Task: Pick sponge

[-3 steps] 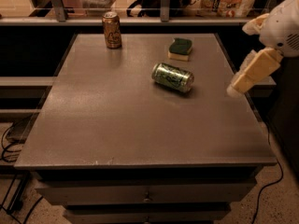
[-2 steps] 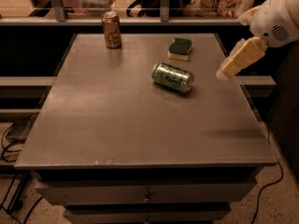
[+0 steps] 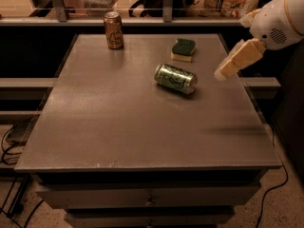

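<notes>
the gripper [image 3: 224,72] is hovering above the right edge of the table [image 3: 118,127], touching nothing; it is open. the sponge [image 3: 183,49] is lying near the far edge, just behind the toppled green can [image 3: 175,78].

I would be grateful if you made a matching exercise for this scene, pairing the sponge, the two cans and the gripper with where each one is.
Things:
1. sponge
2. green can
3. brown can
4. gripper

Places:
A. lying on its side near the middle of the table
B. standing upright at the far left
C. raised in the air at the right side
D. lying flat at the far side, right of centre

Pairs: 1-D, 2-A, 3-B, 4-C
</notes>
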`<state>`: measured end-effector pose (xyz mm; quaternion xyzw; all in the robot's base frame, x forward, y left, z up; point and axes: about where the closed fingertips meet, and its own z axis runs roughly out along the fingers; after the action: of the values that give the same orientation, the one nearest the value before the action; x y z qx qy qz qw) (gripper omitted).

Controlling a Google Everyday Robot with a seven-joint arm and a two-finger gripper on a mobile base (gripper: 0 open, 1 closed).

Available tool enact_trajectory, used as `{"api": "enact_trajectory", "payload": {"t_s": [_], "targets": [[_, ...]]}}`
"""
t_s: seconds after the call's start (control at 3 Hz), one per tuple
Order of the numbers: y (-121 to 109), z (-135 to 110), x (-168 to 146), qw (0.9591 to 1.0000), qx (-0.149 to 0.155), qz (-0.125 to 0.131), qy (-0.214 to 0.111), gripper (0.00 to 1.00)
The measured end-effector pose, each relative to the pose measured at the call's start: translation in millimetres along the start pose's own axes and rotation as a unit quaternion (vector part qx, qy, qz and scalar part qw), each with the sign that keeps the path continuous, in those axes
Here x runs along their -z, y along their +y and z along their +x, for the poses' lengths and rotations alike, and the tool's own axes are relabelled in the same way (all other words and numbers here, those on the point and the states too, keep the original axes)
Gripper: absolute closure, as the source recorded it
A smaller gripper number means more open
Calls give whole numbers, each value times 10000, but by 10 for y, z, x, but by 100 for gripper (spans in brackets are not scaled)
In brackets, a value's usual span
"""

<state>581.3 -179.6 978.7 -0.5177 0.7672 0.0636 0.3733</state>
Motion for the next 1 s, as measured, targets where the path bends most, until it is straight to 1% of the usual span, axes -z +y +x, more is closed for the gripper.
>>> {"api": "enact_trajectory", "payload": {"t_s": [0.33,0.67,1.0], "targets": [[-195,-78,-317,9996,-221,-2,-148,0],[-444,-209,-742,9985,-438,-12,-328,0],[-669,-243,-1185,9966,-719,-63,-399,0]]}}
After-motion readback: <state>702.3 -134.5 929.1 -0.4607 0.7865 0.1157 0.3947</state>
